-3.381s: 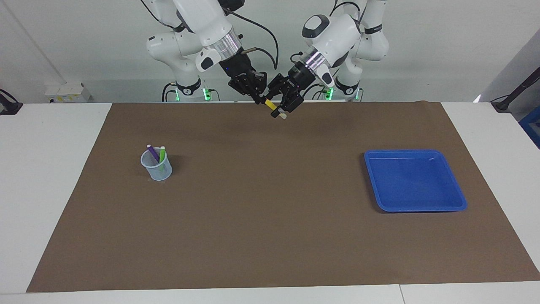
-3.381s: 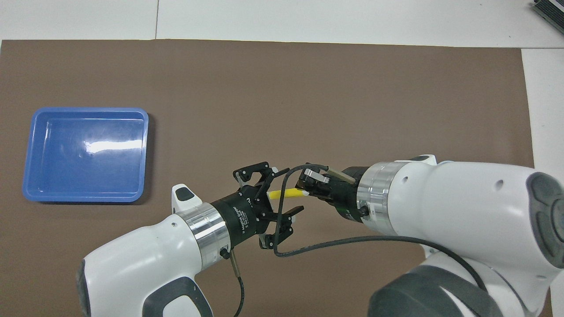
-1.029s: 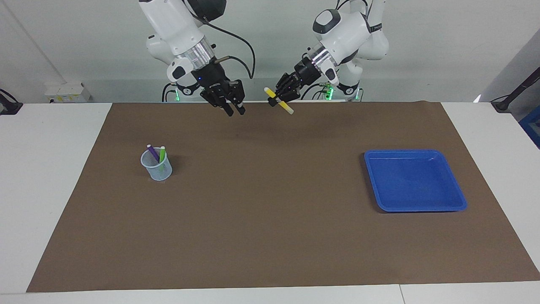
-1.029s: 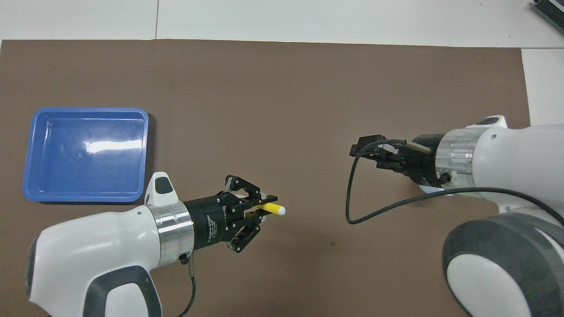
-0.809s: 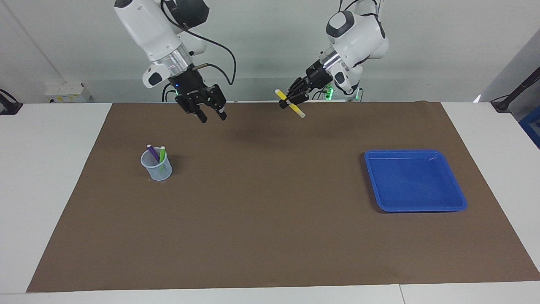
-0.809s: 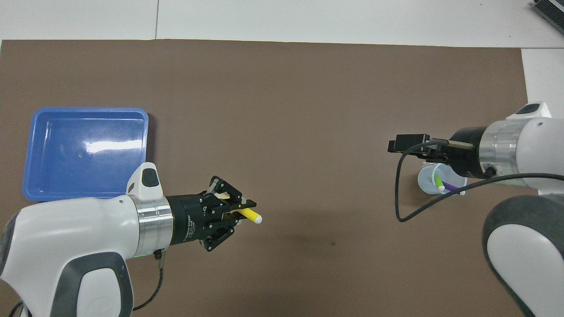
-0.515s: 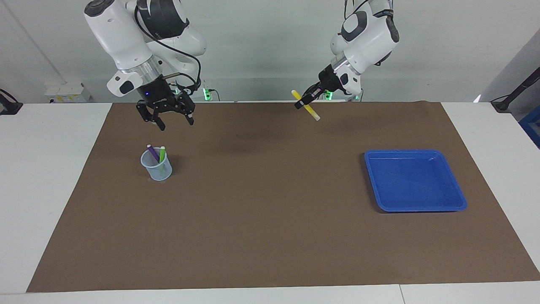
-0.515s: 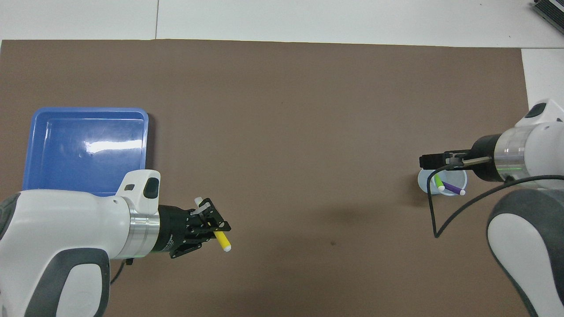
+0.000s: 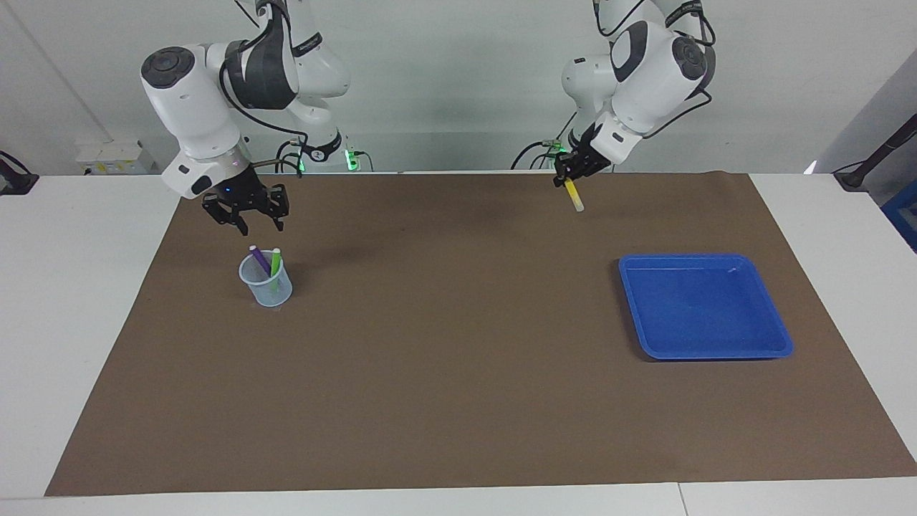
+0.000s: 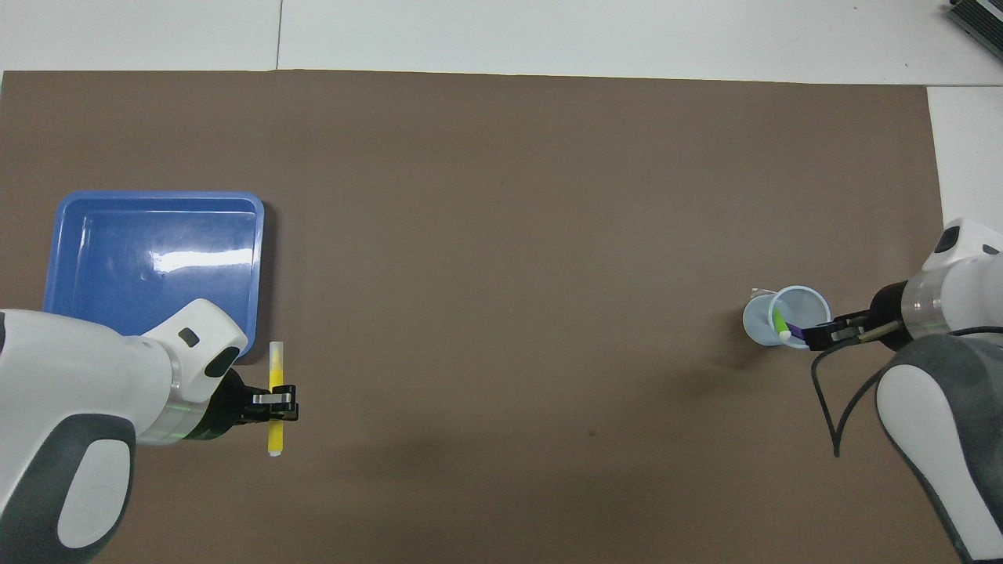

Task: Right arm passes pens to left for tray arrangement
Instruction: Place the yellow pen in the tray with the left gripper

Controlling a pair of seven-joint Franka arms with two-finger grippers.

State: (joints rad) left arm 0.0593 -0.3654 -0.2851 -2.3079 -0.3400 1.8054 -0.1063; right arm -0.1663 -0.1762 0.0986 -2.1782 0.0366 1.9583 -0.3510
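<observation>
Bright, even light, soft shadows, sharp focus, white glare inside the tray (image 10: 168,258).

A small pale blue plastic cup (image 9: 266,280) stands upright on the brown mat (image 9: 458,401), in the left middle of the facing view. The mat covers most of the white table (image 9: 86,287), which shows as strips around it. In the upper left of this view, a white socket box (image 9: 114,158) sits by the wall. A black stand (image 9: 877,158) leans at the right edge.
</observation>
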